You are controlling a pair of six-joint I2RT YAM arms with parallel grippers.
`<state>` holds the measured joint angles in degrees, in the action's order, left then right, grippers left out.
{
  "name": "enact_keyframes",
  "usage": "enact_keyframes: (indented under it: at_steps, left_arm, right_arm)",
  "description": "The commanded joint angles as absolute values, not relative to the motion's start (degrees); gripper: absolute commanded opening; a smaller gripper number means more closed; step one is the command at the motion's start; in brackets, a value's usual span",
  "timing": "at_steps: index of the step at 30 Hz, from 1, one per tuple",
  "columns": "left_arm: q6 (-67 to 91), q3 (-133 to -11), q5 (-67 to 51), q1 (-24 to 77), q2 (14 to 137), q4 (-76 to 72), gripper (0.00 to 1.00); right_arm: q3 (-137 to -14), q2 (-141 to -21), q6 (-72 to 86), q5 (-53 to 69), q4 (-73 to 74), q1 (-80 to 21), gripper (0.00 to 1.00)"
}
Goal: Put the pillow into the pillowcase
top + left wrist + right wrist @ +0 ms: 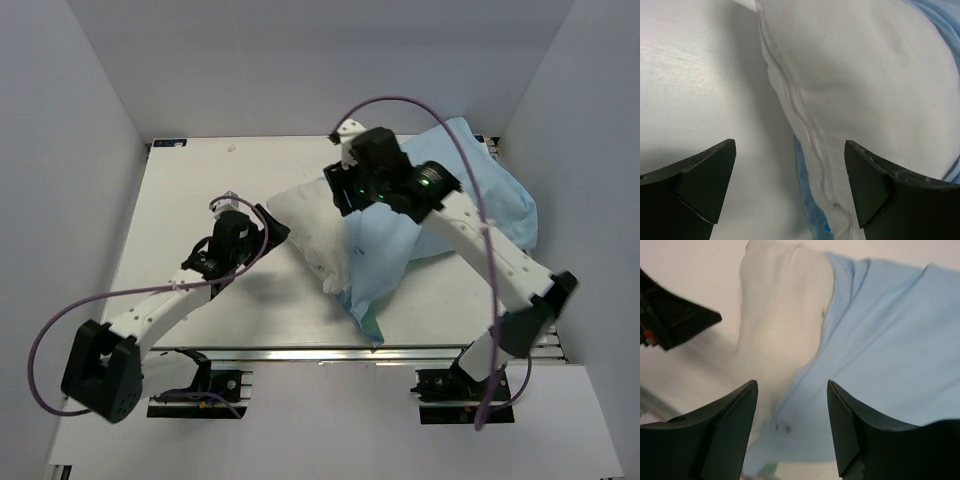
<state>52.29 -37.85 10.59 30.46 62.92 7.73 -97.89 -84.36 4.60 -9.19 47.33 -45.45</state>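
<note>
The white pillow (310, 228) lies mid-table, its right part inside the light blue pillowcase (385, 262), whose far end bunches at the back right. A teal edge (368, 325) shows at the case's near corner. My left gripper (268, 226) is open at the pillow's left end, jaws either side of its seam (800, 120). My right gripper (345, 197) is open above the case mouth, over the pillow (780, 315) and the blue cloth (880, 355).
The white table (200, 180) has walls on three sides. The metal front rail (330, 355) runs along the near edge. Purple cables loop from both arms.
</note>
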Motion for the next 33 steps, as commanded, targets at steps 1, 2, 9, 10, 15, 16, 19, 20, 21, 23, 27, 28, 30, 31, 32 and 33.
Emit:
enact_keyframes:
  at_steps: [1, 2, 9, 10, 15, 16, 19, 20, 21, 23, 27, 28, 30, 31, 32, 33]
  left_arm:
    - [50.8, -42.4, -7.7, 24.5, 70.2, -3.1, 0.98]
    - [51.0, -44.0, -9.6, 23.8, 72.1, -4.6, 0.98]
    - [51.9, -48.2, -20.2, 22.7, 83.1, -14.5, 0.88]
    - [52.2, -48.3, -20.3, 22.6, 83.8, -15.0, 0.86]
    - [52.5, -48.4, -20.8, 22.6, 86.8, -16.5, 0.74]
    - [52.3, -48.6, -21.0, 22.6, 87.1, -16.7, 0.68]
    - [52.1, -49.0, -21.1, 22.6, 88.2, -17.7, 0.57]
    - [52.0, -49.3, -21.3, 22.6, 88.6, -17.6, 0.54]
    - [51.9, -50.0, -21.7, 22.6, 89.3, -17.8, 0.48]
    - [51.7, -50.4, -22.1, 22.6, 90.3, -17.7, 0.38]
    - [51.9, -50.5, -21.1, 22.6, 91.1, -15.3, 0.13]
    - [51.9, -50.4, -20.7, 22.7, 90.7, -15.0, 0.09]
    - [52.0, -49.2, -18.6, 22.6, 90.3, -14.2, 0.00]
    - [52.0, -49.0, -17.8, 22.6, 89.7, -13.6, 0.00]
    - [51.9, -48.4, -17.3, 22.6, 89.6, -13.1, 0.00]
    - [51.7, -48.2, -16.6, 22.6, 89.4, -12.8, 0.00]
  right_arm:
    - [-108.0, -94.5, -0.3, -16.0, 49.9, -45.6, 0.62]
    - [-110.4, -99.7, -1.7, -17.6, 51.3, -45.6, 0.62]
    - [-124.8, -114.9, -3.4, -29.7, 55.0, -45.5, 0.51]
    - [-124.5, -115.6, -3.6, -30.2, 54.8, -45.5, 0.50]
    - [-123.4, -118.1, -2.7, -36.4, 54.9, -45.5, 0.43]
    - [-123.3, -118.2, -2.6, -36.8, 54.6, -45.4, 0.39]
    - [-123.0, -118.1, -1.9, -37.5, 54.1, -45.4, 0.28]
    - [-123.0, -118.0, -1.9, -37.4, 54.0, -45.4, 0.28]
    - [-123.0, -117.8, -1.8, -37.7, 54.1, -45.4, 0.29]
    - [-122.3, -117.4, -1.8, -38.7, 54.0, -45.4, 0.30]
    - [-119.5, -115.8, -1.9, -40.0, 54.5, -45.4, 0.37]
    - [-118.8, -114.5, -1.4, -39.5, 54.7, -45.4, 0.39]
    - [-115.9, -113.0, -1.5, -38.3, 53.6, -45.4, 0.43]
    - [-115.1, -111.6, -1.8, -36.8, 53.2, -45.4, 0.43]
    - [-114.5, -111.1, -1.9, -35.9, 52.7, -45.3, 0.43]
    - [-113.6, -110.7, -2.1, -34.9, 52.5, -45.2, 0.43]
